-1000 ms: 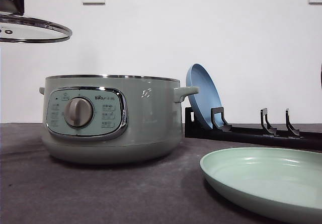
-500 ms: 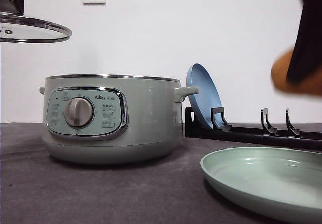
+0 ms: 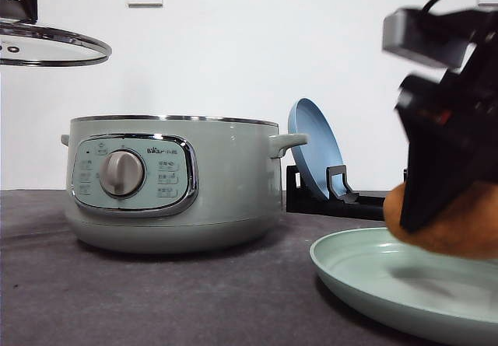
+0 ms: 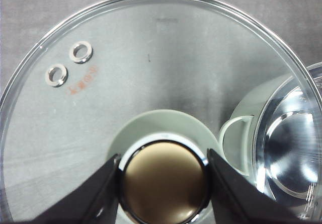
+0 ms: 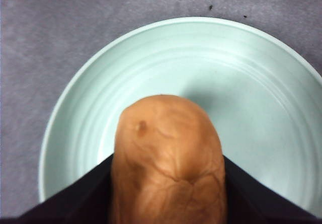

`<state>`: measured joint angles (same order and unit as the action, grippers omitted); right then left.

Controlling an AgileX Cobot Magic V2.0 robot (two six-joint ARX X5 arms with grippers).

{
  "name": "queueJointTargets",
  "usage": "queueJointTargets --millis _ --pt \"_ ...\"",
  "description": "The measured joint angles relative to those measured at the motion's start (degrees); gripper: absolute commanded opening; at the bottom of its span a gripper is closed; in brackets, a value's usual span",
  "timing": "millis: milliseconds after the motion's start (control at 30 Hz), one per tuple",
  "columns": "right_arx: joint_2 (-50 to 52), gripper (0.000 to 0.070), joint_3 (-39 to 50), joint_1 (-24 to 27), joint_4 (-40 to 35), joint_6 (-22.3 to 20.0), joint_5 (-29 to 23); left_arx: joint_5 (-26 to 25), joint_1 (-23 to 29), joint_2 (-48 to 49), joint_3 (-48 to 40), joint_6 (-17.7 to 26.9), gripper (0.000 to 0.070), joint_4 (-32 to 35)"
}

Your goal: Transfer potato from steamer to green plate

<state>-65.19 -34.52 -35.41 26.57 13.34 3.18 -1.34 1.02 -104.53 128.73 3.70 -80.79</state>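
Holding the potato (image 5: pixel 168 163) tight between two black fingers (image 5: pixel 75 199) of the right gripper (image 3: pixel 447 194), one finger on each side. Orange-brown and bumpy, with thin lines on its skin. Hanging just over the green plate (image 5: pixel 261 98), above the middle of it, with a soft shadow on the plate under it. Not clear from either view if touching the plate or just above it (looks a little bit above in the front view). Blurry there, too: the potato (image 3: pixel 455 225) low at the right edge, the dark gripper over it, and the green plate (image 3: pixel 366 272) under it on the gray table (image 3: pixel 156 299).

Over on the left side, up high: the glass lid (image 3: pixel 50 47) held in the air by the left gripper (image 4: pixel 164 183). Black fingers (image 4: pixel 98 189) pressed on both sides of the round lid knob (image 4: pixel 164 181). Two small metal rings (image 4: pixel 80 52) set in the glass near its edge.

Below, and a bit to the right of the lid, the steamer (image 3: pixel 171 183) on the table with its top open. Big, round and gray-green, with a silver dial (image 3: pixel 122 173) on the front and a handle on the side. Shiny and silver inside (seen through the glass from the left wrist) (image 4: pixel 289 143).

Behind the steamer, to its right, a blue plate (image 3: pixel 313 155) standing on its edge in a black rack (image 3: pixel 350 202), leaning back.
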Motion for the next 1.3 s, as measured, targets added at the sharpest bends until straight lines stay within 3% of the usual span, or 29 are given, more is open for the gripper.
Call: queueJointTargets --millis 567,633,800,967,1100,1300 --pt "-7.5 0.0254 0.0 3.3 -2.8 -2.6 0.2 -0.1 0.0 0.0 0.0 -0.1 0.0000 0.0" --pt "-7.6 0.0297 0.0 3.6 -2.8 -2.6 0.2 -0.1 0.0 0.0 0.0 -0.1 0.0000 0.0" --pt "-7.4 0.0525 -0.6 3.6 -1.2 -2.6 0.2 -0.1 0.0 0.0 0.0 -0.1 0.0000 0.0" --pt "-4.0 0.0644 -5.3 3.6 5.5 -2.6 0.3 -0.1 0.0 0.0 0.0 -0.1 0.0000 0.0" --pt "1.3 0.0690 -11.8 3.6 12.2 -2.6 2.1 -0.1 0.0 0.0 0.0 -0.1 0.0000 0.0" --pt "10.0 0.0694 -21.1 3.6 23.2 -2.4 5.9 -0.1 0.0 0.0 0.0 -0.1 0.0000 0.0"
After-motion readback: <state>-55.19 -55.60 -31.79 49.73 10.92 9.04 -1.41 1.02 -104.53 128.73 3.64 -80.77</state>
